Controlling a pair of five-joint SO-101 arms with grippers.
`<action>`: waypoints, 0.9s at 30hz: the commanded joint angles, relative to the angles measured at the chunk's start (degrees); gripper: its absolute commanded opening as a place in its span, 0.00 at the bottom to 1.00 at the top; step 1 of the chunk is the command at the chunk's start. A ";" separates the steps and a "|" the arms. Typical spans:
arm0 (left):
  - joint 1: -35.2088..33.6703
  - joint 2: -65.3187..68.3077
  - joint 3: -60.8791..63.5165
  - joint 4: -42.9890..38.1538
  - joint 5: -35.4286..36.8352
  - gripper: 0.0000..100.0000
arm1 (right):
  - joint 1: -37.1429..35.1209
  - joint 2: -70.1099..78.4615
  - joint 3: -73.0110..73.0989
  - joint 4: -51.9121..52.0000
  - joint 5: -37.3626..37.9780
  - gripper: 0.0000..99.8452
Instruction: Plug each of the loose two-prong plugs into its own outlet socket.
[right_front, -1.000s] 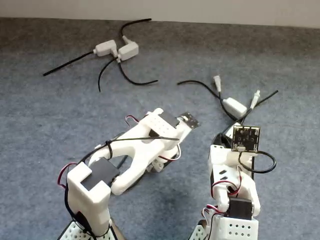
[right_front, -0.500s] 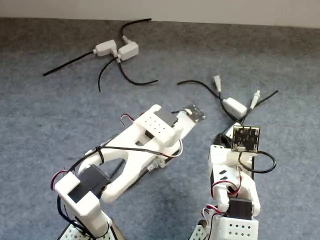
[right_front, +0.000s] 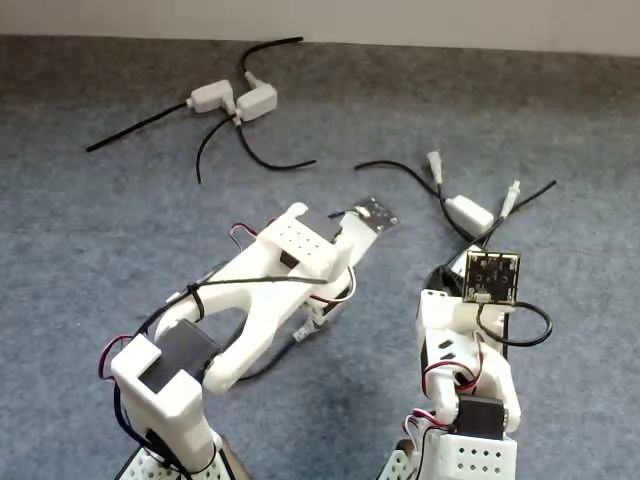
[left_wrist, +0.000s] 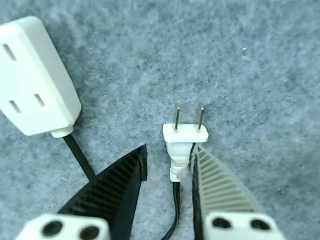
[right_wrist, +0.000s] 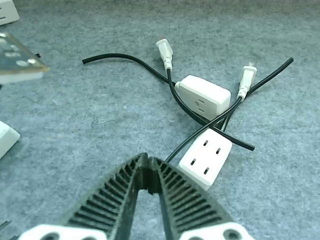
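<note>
While the left pincer (left_wrist: 170, 149) stands parted astride a loose plug (left_wrist: 185, 134) lying on the surface (left_wrist: 250, 60), we judge the grasp not yet made. Next it must close on the plug, then align the prongs with the socket (left_wrist: 35, 80) nearby. We find the right pincer (right_wrist: 148, 162) closed, holding nothing.

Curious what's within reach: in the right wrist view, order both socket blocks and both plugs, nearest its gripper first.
1. Near socket block, ahead of right gripper.
2. Far socket block, behind it.
3. Plug and second plug, farthest; too close to call.
</note>
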 joint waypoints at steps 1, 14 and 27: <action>-0.40 0.57 -0.66 -1.49 0.00 0.14 | 0.48 -0.84 5.93 -1.36 -0.26 0.01; 3.56 0.22 -0.48 -1.67 0.26 0.14 | 0.48 -0.84 5.93 -1.36 -0.26 0.01; 7.16 0.31 -0.04 -1.41 0.35 0.14 | 0.66 -0.84 5.93 -1.36 -0.26 0.01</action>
